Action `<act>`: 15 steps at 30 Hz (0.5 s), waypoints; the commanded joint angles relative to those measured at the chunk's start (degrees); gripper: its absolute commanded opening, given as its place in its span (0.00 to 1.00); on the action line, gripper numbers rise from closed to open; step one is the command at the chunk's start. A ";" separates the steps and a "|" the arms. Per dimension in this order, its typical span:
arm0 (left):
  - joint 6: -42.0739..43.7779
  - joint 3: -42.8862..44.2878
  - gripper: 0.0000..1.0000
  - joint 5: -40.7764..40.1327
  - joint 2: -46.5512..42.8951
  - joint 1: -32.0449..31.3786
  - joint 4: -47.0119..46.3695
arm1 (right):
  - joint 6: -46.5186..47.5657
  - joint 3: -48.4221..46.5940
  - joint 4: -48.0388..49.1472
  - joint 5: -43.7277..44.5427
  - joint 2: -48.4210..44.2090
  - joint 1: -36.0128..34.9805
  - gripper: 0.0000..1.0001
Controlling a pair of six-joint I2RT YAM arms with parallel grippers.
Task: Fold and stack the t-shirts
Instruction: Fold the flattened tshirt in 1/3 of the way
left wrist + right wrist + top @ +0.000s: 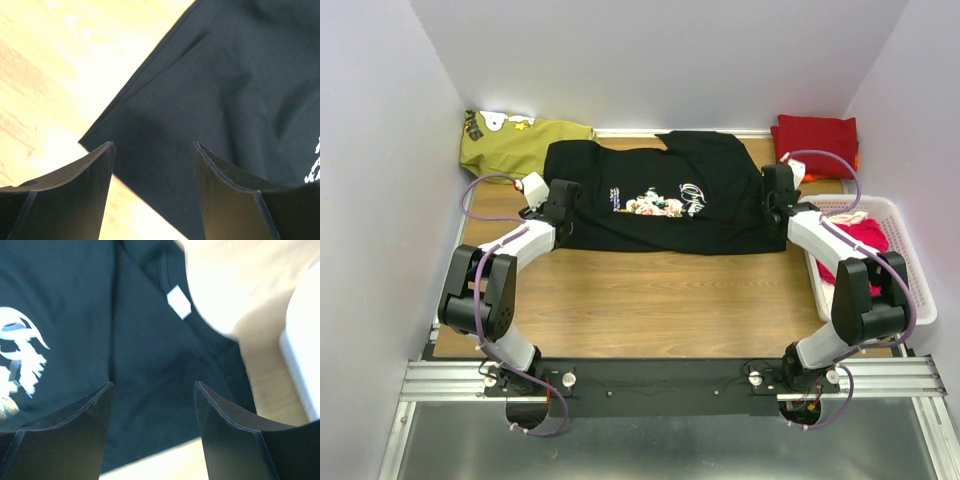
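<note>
A black t-shirt (660,195) with a multicoloured front print lies spread on the wooden table, partly folded. My left gripper (563,200) is open over its left corner; the left wrist view shows the black cloth (210,90) and that corner between the fingers. My right gripper (778,198) is open over the shirt's right edge; the right wrist view shows the cloth (145,365), a white neck label (179,301) and part of the print. A folded dark red t-shirt (817,140) lies at the back right. Bright pink shirts (863,240) lie in the white basket.
A white basket (910,260) stands at the right edge, its wall showing in the right wrist view (302,370). An olive t-shirt with a cartoon print lies at the back left. Grey walls close in the table on three sides.
</note>
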State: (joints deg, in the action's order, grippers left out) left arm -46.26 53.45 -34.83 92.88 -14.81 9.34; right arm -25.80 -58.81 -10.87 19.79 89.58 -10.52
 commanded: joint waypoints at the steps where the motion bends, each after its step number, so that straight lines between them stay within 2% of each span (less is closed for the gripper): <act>1: -0.15 -1.42 0.72 4.24 -1.13 0.22 -0.65 | -3.29 4.48 -3.36 -4.05 -0.90 0.07 0.73; 9: 0.47 1.65 0.69 11.62 4.58 0.39 1.11 | -4.08 6.16 -4.24 -8.18 3.14 -0.02 0.71; 15: -2.25 6.93 0.60 10.75 11.43 0.57 11.65 | -4.34 8.26 -4.24 -7.93 3.85 0.07 0.71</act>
State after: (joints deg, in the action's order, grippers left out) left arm -46.50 56.47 -25.32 99.35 -14.61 12.62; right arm -29.10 -52.71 -13.47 13.10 92.53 -10.52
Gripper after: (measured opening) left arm 0.643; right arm 0.709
